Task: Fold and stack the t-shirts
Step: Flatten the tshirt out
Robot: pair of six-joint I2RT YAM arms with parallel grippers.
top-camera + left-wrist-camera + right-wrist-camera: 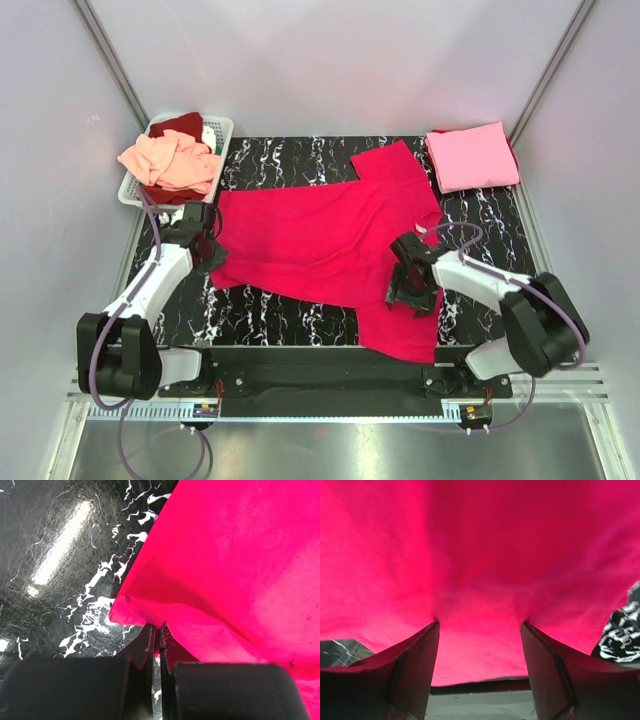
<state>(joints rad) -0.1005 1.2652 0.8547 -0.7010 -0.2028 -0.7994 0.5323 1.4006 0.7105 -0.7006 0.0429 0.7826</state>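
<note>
Now, with the red shirt (320, 245) spread on the table (280, 310), the left gripper (156, 630) clamped on its hem, the right gripper (480, 645) should close fully from its parted jaws, gathering one layer.

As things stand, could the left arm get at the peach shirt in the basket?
Probably yes, but not freely: the basket with the peach shirt lies just beyond the left pincer, nothing between, yet that pincer is shut on the red shirt.
</note>
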